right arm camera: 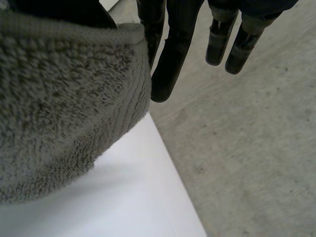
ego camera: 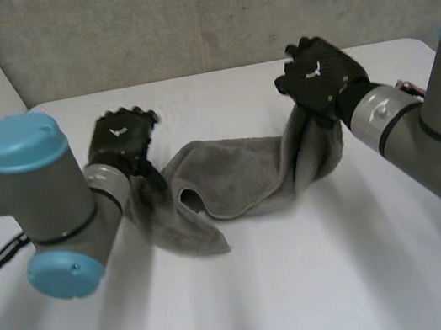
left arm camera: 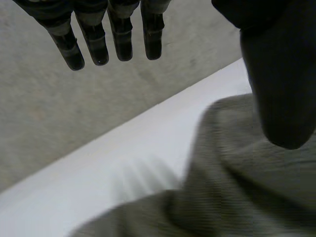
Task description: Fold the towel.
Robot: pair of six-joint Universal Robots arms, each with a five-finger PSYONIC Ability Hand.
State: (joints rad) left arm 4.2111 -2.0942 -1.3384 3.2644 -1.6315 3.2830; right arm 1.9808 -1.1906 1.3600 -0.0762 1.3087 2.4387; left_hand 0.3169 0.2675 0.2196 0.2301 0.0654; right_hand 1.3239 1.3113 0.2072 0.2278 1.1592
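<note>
A grey towel [ego camera: 231, 176] lies crumpled across the middle of the white table [ego camera: 310, 286]. Its right end is lifted off the surface and hangs from my right hand [ego camera: 320, 75]. In the right wrist view the towel's hemmed edge [right arm camera: 64, 108] is pinched under the thumb against the straight fingers [right arm camera: 170, 54]. My left hand [ego camera: 120, 140] hovers over the towel's left end. In the left wrist view its fingers [left arm camera: 121, 34] are straight and spread from the thumb [left arm camera: 279, 74], with nothing between them and the towel [left arm camera: 247, 187] lying below.
A concrete wall [ego camera: 178, 19] stands close behind the table's far edge [left arm camera: 123, 143]. Past the right hand, the table's far edge runs along the concrete wall. Both arms reach in from the near corners.
</note>
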